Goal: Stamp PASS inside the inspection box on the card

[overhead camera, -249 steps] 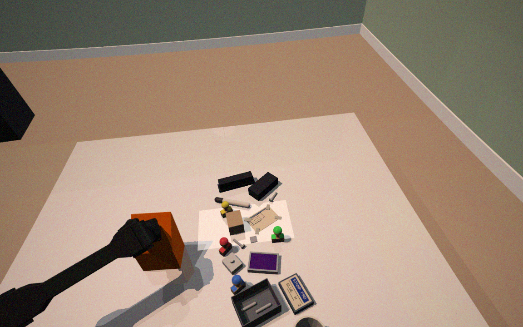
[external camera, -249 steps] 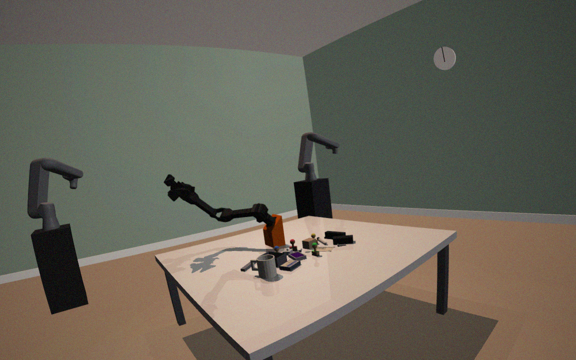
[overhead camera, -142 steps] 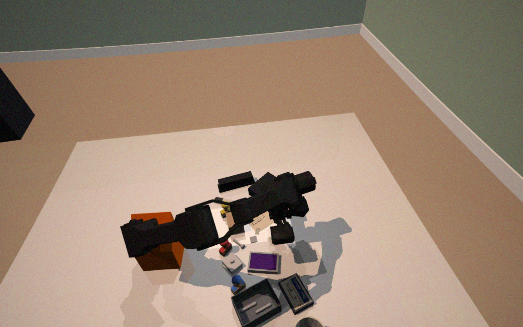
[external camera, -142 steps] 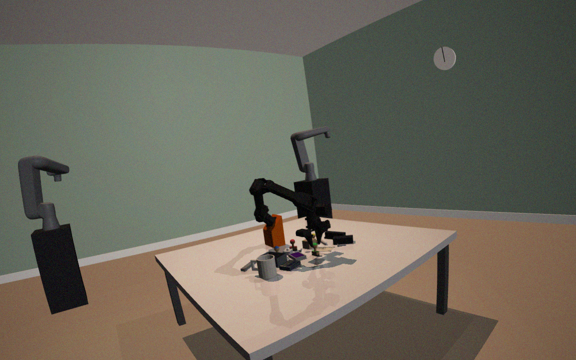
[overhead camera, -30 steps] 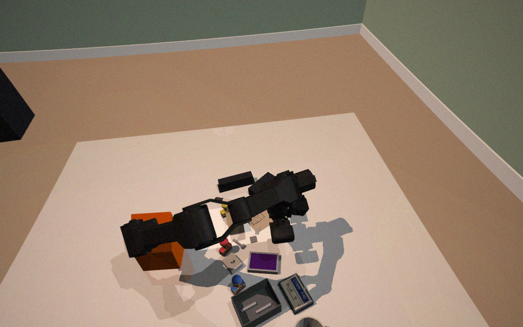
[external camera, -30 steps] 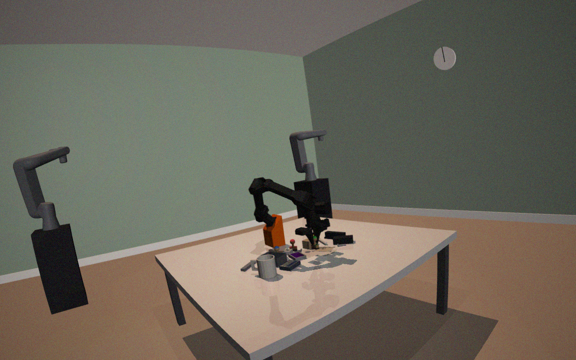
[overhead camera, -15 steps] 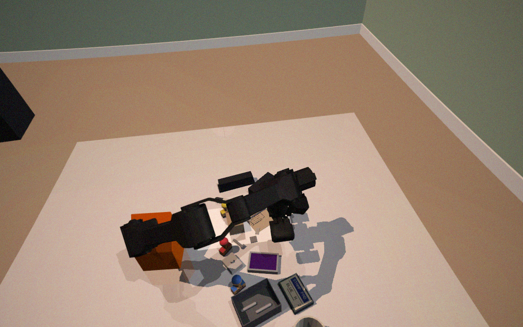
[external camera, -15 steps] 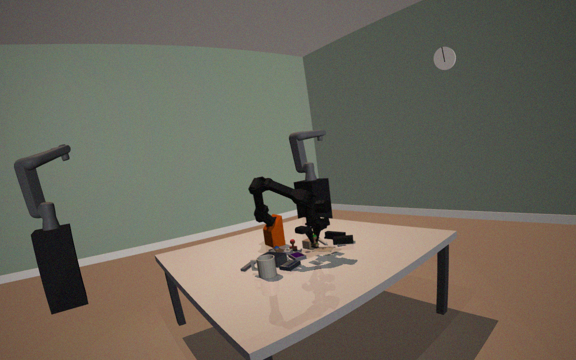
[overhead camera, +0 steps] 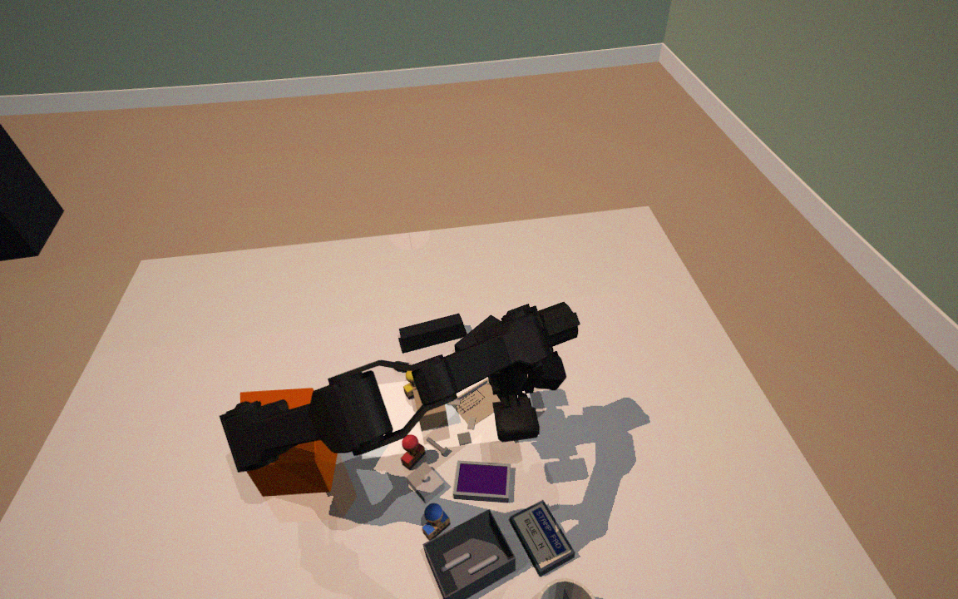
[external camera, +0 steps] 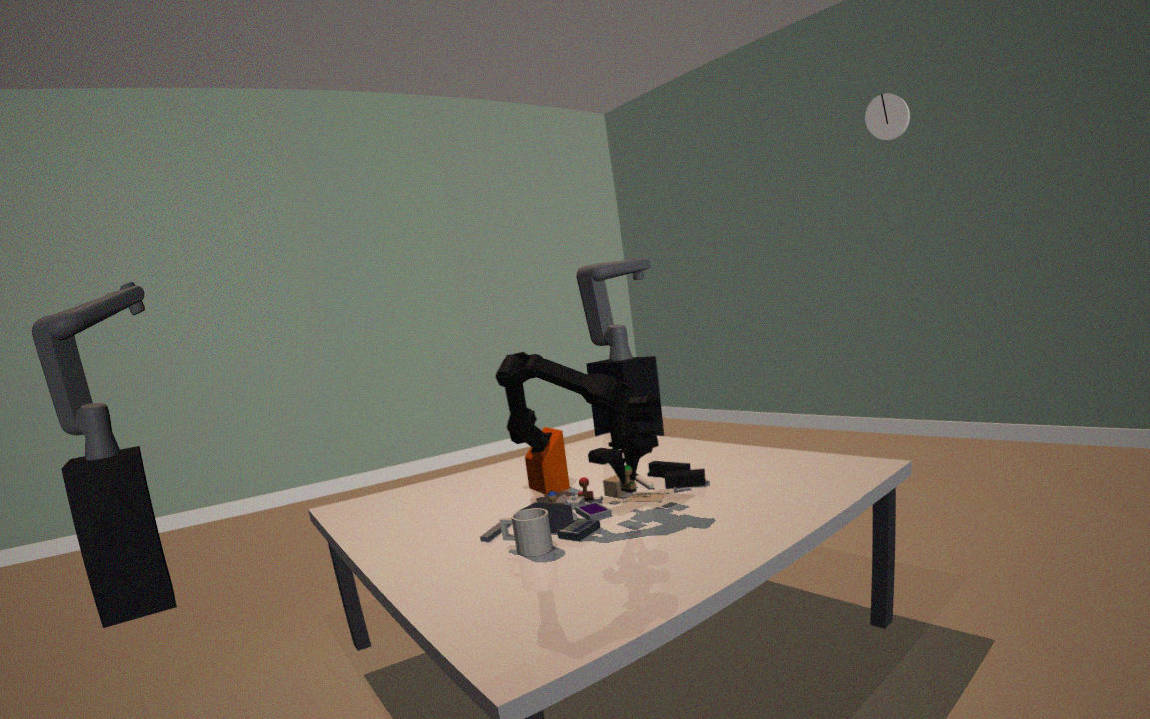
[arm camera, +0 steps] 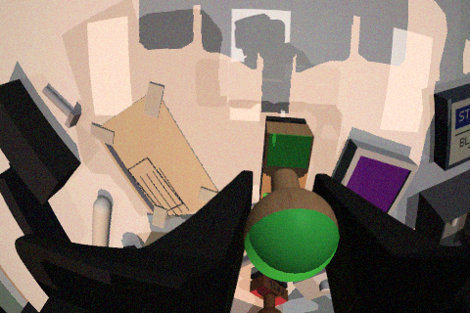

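A stamp with a green knob and green block (arm camera: 289, 152) (external camera: 627, 470) is held between the fingers of my gripper (arm camera: 284, 182) (external camera: 628, 478), which is shut on it. It is upright, low over the table between card and pad; its underside and any gap below are hidden. The tan card (arm camera: 162, 142) (overhead camera: 473, 404) lies left of it in the wrist view, held by small tabs, with an outlined patch of lines (arm camera: 158, 185) near its lower edge. No colored print shows on the visible part. The purple ink pad (arm camera: 377, 183) (overhead camera: 482, 478) (external camera: 594, 508) lies open to the right.
A red stamp (overhead camera: 411, 447) (external camera: 584, 487) and a blue stamp (overhead camera: 434, 513) stand nearby. A dark tray (overhead camera: 497, 527), a pad lid (overhead camera: 542, 536) and a grey mug (external camera: 532, 532) lie beyond the pad. Black blocks (external camera: 685, 478) are behind the card. An orange block (overhead camera: 288, 477) stands by the arm's base.
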